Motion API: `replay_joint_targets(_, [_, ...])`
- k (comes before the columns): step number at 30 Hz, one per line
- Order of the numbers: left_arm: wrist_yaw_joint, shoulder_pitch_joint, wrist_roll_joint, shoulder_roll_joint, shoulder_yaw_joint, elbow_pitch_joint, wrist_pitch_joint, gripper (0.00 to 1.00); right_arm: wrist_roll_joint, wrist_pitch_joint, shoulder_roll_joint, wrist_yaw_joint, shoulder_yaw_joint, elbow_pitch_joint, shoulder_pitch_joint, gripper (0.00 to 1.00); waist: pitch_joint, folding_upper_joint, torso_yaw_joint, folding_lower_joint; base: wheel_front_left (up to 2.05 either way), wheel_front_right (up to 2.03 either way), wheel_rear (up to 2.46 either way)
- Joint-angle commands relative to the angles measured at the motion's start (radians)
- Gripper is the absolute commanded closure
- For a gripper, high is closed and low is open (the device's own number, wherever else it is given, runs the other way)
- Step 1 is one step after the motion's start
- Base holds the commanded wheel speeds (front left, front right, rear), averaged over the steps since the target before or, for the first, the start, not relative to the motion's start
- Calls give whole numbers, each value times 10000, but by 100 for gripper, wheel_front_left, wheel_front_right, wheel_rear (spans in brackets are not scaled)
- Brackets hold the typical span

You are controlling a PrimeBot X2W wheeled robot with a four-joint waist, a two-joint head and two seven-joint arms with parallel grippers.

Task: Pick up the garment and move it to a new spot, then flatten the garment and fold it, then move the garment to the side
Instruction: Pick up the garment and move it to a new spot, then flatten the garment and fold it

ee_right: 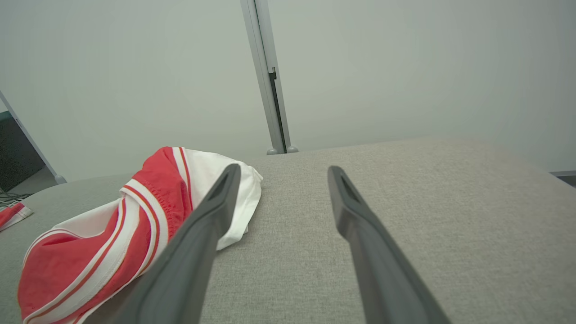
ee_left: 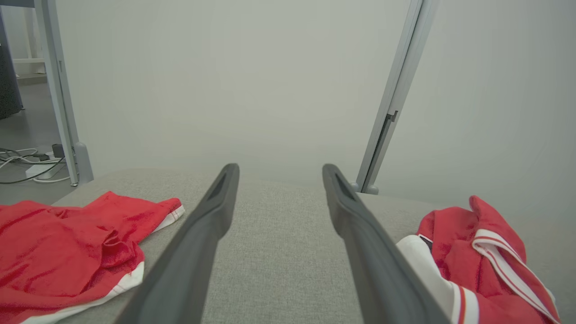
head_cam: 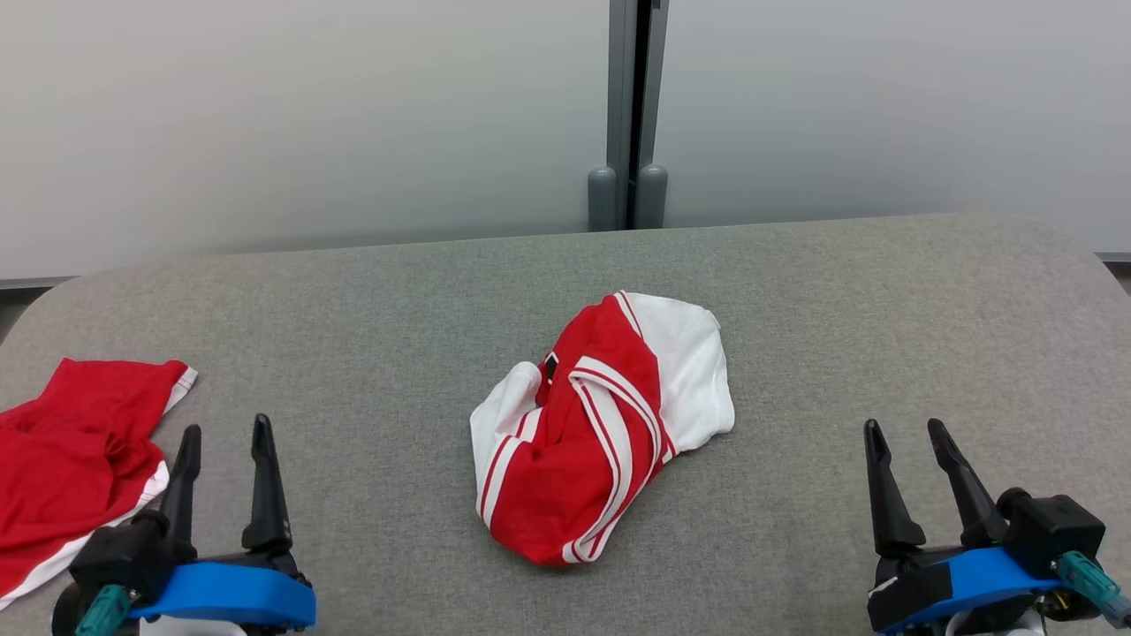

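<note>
A crumpled red and white garment [head_cam: 601, 424] lies bunched in the middle of the grey fabric table [head_cam: 795, 291]; it also shows at the right in the left wrist view as the garment [ee_left: 477, 261] and at the left in the right wrist view as the garment [ee_right: 112, 234]. My left gripper [head_cam: 225, 435] stands open near the front left, apart from it, with nothing between its fingers [ee_left: 198, 234]. My right gripper [head_cam: 906, 431] stands open at the front right, well clear of the cloth, its fingers [ee_right: 360, 225] empty.
A second red garment with white trim [head_cam: 71, 450] lies at the table's left edge, just left of my left gripper. Pale partition panels with a grey post [head_cam: 629, 115] stand behind the table. Cables lie on the floor [ee_left: 27, 162] beyond the left corner.
</note>
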Motion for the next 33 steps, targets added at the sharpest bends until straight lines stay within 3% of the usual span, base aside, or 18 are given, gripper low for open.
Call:
replay_joint_targets(1, [-76,124,85,-39,47,38,-45,0,5,32,-40,1,-1,-37,166,0,-4,-1,14,1,0,0,0])
replay_joint_targets(8, [-183,445,758,-308,95,644,-48,0,17,83,-41,1,2,22,181,0,-50,-1,94,1,0,0,0])
replay_joint_targets(24, [-556,-2,982,-481,134,1048,-50,0,136,289,-40,3,114,130,-38,0,133,-1,172,1,0,0,0])
replay_joint_targets(29, [-628,-248,1051,-508,124,955,-50,0,14,1649,-38,3,550,471,-1086,0,488,-1,248,1,0,0,0])
replay_joint_targets(33, [-693,-536,1076,-568,104,806,-50,0,290,3131,-41,3,884,1435,-2504,0,951,-1,395,1,0,0,0])
